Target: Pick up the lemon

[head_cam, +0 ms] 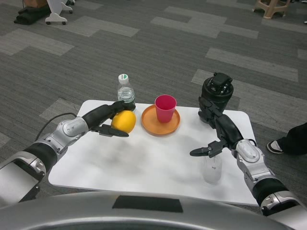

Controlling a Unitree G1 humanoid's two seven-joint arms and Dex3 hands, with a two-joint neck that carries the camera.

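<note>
The yellow lemon [124, 121] sits at the back left of the white table [144, 167], just left of the orange plate. My left hand [106, 120] wraps around it, fingers above and below its left side, touching it; whether it is lifted off the table I cannot tell. My right hand [216, 136] hovers over the right side of the table with fingers spread and nothing in it.
An orange plate [149, 127] carries a pink cup [165, 108]. A clear water bottle [126, 92] stands behind the lemon. A black round device [217, 91] is at the back right, a clear glass [212, 168] near my right wrist. A person's shoe [275, 146] shows at right.
</note>
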